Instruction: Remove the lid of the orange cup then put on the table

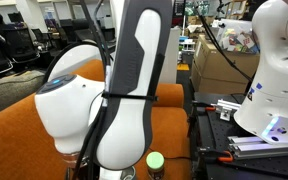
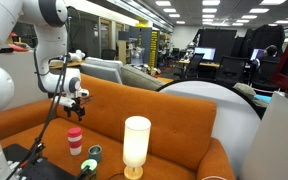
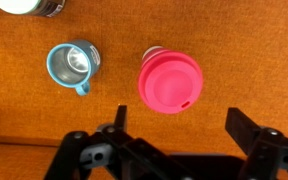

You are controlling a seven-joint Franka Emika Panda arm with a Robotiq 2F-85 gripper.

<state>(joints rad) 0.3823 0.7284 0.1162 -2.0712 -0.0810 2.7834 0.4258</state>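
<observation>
The orange cup (image 3: 154,58) stands upright on the orange-brown sofa (image 3: 24,110) with its pink-red lid (image 3: 170,82) on it. In an exterior view the cup (image 2: 75,140) looks red with a white band. My gripper (image 3: 177,125) is open and empty. Its two black fingers hang above the sofa just short of the lid and touch nothing. In an exterior view the gripper (image 2: 76,98) hovers well above the cup. In an exterior view the arm (image 1: 134,90) hides the cup.
A blue metal mug (image 3: 72,65) stands left of the cup. A dark jar with a pale green lid is at the top left edge. A tall white lamp (image 2: 136,145) and a small green-rimmed item (image 2: 94,152) stand near the cup. A black bench with tools (image 1: 219,130) borders the sofa.
</observation>
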